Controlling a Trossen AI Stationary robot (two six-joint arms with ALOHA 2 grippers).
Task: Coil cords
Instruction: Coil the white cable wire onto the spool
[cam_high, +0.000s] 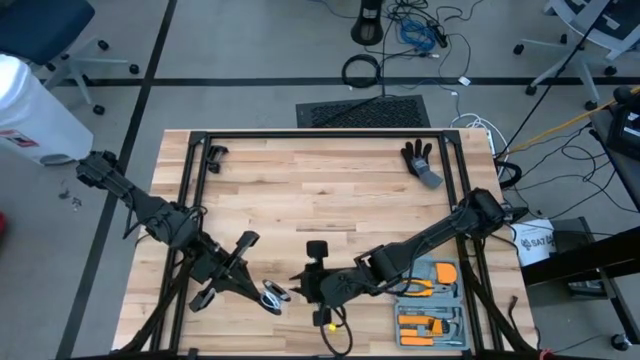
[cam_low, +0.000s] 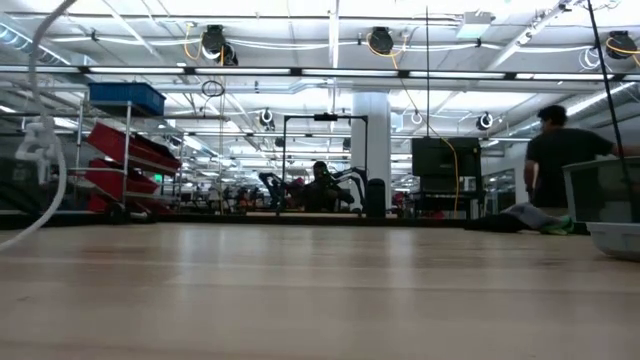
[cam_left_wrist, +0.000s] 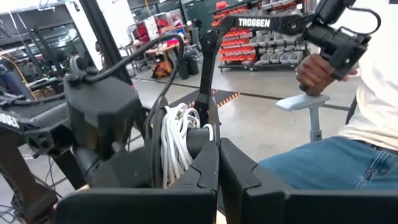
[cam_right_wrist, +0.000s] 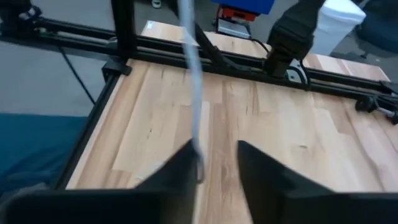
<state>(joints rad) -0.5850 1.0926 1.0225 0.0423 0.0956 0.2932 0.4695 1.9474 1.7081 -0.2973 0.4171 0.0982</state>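
White cord wound in loops beside the black reel, seen from the left wrist and from above, just past left gripper with fingers pressed together; from above, left gripper low at the wooden table near edge, right gripper close by; right wrist alone shows cord strand against one finger, pincer apart

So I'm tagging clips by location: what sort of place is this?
Most likely a large robotics lab or workshop: a wooden table inside a black frame, more robot arms on benches across the open hall, and shelving with red storage bins under industrial ceiling lights.
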